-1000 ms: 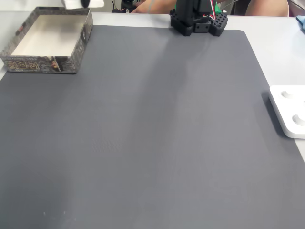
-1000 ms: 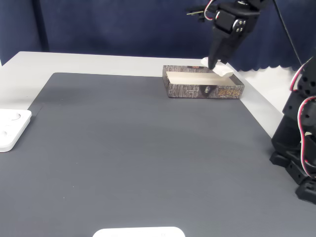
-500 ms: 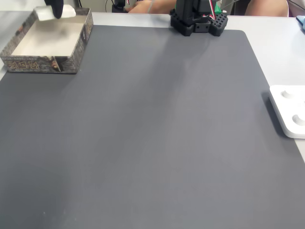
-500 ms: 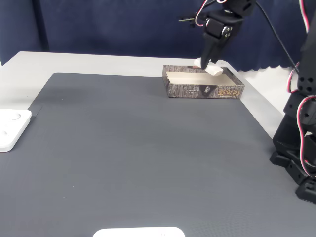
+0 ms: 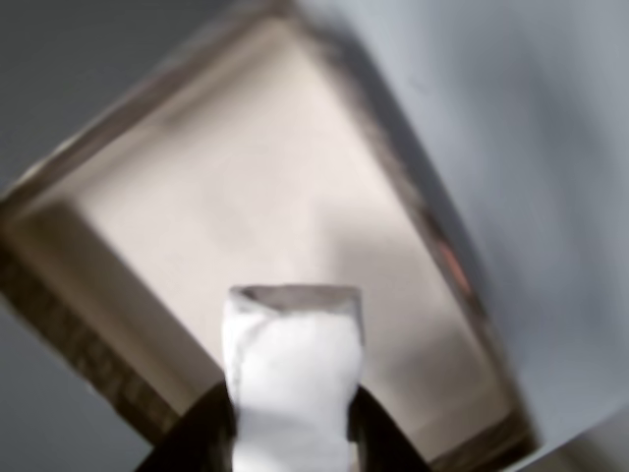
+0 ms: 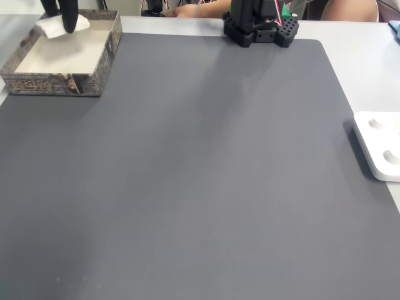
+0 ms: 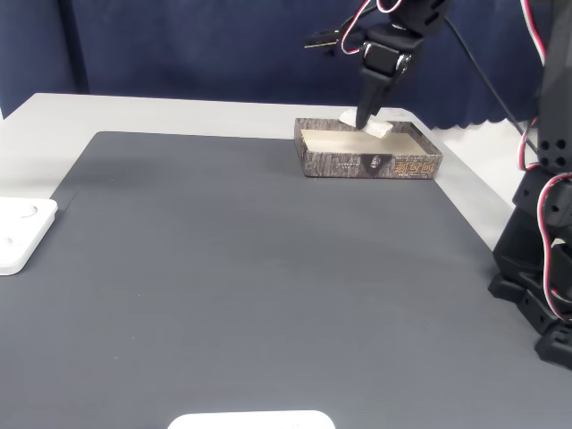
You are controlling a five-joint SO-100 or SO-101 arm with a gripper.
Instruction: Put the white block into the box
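The white block (image 5: 291, 379) is pinched between my gripper's dark fingers (image 5: 208, 433) at the bottom of the other view. It hangs over the cream inside of the box (image 5: 265, 187). In a fixed view the gripper (image 6: 67, 26) is shut on the white block (image 6: 49, 27) above the far end of the box (image 6: 55, 84), which sits at the mat's far left corner. From the other side, the gripper (image 7: 363, 122) holds the white block (image 7: 378, 129) just above the rim of the box (image 7: 371, 164).
A dark grey mat (image 6: 200, 175) covers the table. A white device (image 6: 379, 145) lies at the mat's right edge, also visible as the white device (image 7: 18, 234). The arm's black base (image 6: 259, 26) stands at the far edge, with a person's arm (image 6: 200, 7) behind it.
The gripper carried the white block from beyond the box's far edge to over its inside and came lower.
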